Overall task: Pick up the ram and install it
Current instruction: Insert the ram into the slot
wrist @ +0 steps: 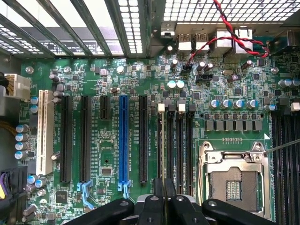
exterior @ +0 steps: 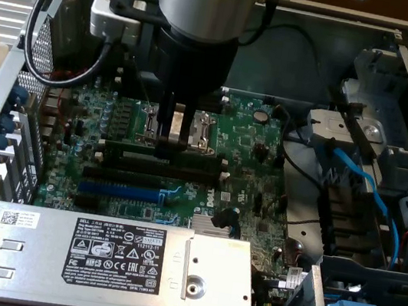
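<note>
Clenching narrow, the claw (exterior: 169, 138) appears to pinch the ram (exterior: 191, 163) mid-length by its top edge, likely to keep it level. The ram stands on edge at the far side of the black memory slots (exterior: 155, 170), beside the CPU socket (exterior: 206, 131).

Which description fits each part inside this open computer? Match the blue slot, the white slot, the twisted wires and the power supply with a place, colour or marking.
Parts:
1. blue slot
2. white slot
3. twisted wires
4. power supply

Descriptions:
A. bears a black label
B. red and black
C. outermost in the row of slots
D. between two black slots

Pairs: 1-D, 2-C, 3-B, 4-A
</note>
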Available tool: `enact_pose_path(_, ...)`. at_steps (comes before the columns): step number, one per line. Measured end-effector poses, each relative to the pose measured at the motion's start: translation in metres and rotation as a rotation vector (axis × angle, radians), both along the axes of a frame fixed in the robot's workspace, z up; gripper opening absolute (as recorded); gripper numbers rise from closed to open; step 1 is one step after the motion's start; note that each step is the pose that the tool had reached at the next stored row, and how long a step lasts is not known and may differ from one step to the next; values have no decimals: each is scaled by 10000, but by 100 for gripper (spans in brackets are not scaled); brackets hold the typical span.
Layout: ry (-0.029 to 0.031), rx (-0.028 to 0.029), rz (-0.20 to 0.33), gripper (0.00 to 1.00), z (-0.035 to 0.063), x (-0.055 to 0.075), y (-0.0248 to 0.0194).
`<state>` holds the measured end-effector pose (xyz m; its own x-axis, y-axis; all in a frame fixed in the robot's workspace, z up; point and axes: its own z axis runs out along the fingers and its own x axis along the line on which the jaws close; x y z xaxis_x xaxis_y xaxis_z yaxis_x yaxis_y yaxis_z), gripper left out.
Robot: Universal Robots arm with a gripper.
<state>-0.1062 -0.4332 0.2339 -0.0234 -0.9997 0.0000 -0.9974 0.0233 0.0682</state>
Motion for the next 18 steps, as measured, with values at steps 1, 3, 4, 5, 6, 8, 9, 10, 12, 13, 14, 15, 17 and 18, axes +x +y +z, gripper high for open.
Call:
enact_pose_path(1,-1,2,0,12,-1,1,2)
enact_pose_path(3,0,0,1,12,-1,2,6)
enact_pose_path(4,0,-1,1,12,-1,2,6)
enact_pose_path(5,1,-1,1,12,-1,1,6)
enact_pose_path(6,1,-1,0,12,-1,1,6)
enact_pose_path(8,1,-2,0,12,-2,1,6)
enact_pose_path(9,1,-1,0,12,-3,1,6)
enact_pose_path(10,0,-1,0,12,-5,1,6)
enact_pose_path(12,1,-2,0,12,-8,1,6)
enact_pose_path(13,1,-2,0,12,-10,1,6)
enact_pose_path(14,0,-1,0,12,-11,1,6)
enact_pose_path(15,0,0,0,12,-12,1,6)
enact_pose_path(17,1,-2,0,12,-13,1,6)
enact_pose_path(18,0,-1,0,12,-13,1,6)
